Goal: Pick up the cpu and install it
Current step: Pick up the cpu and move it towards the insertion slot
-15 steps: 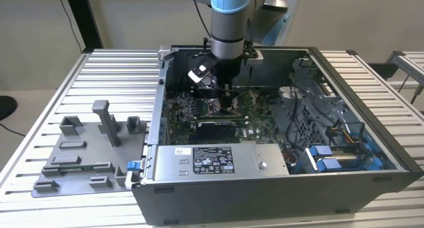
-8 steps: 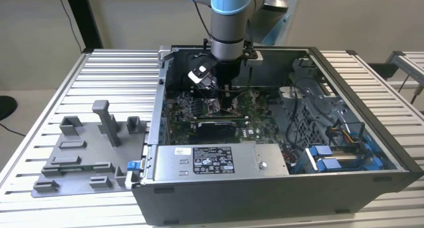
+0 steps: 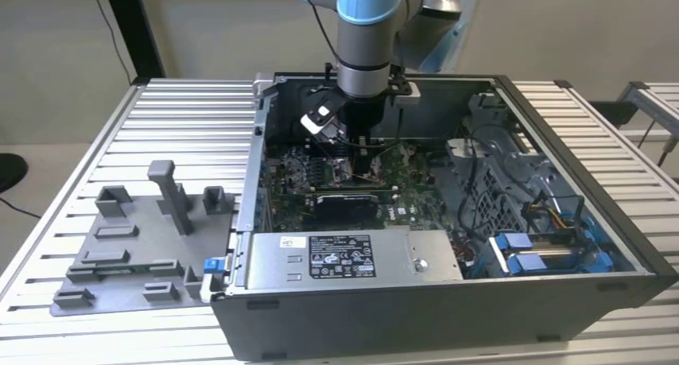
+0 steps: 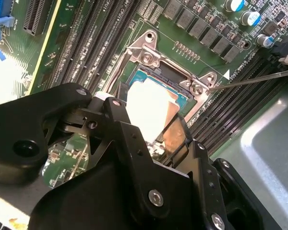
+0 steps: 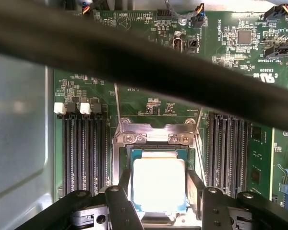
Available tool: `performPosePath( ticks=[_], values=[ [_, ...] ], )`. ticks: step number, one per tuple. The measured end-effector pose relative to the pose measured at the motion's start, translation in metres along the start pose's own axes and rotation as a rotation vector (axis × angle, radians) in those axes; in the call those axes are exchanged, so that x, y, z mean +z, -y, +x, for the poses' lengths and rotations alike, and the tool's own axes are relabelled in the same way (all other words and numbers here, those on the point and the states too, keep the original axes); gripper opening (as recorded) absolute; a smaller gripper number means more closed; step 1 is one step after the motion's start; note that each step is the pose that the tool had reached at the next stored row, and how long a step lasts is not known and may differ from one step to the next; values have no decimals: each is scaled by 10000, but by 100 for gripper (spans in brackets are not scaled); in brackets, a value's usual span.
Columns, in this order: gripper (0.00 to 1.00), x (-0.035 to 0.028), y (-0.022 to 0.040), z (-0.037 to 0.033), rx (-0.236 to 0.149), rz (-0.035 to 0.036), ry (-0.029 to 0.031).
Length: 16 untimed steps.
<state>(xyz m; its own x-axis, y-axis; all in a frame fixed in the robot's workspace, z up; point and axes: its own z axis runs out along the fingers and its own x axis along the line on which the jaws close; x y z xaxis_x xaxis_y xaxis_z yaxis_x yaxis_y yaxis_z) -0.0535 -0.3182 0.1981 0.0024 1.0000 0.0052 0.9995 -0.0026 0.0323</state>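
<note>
cpu (image 5: 158, 184) flat in socket (image 5: 156, 139), top up; fingers (image 5: 195, 189) pinching.

Arm (image 3: 364, 63) hangs vertical — gripper (image 5: 159, 189) pointing straight down.

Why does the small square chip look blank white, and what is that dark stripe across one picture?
Glare: in both wrist views light bleaches the cpu white; in the first wrist view a dark band, likely something near the lens, crosses the motherboard; the exterior view looks evenly lit.
</note>
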Motion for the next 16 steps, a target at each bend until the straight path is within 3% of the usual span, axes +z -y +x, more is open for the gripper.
performPosePath(
  ticks=[16],
  values=[
    [0,23,-3,11,16,3,-26]
  ],
)
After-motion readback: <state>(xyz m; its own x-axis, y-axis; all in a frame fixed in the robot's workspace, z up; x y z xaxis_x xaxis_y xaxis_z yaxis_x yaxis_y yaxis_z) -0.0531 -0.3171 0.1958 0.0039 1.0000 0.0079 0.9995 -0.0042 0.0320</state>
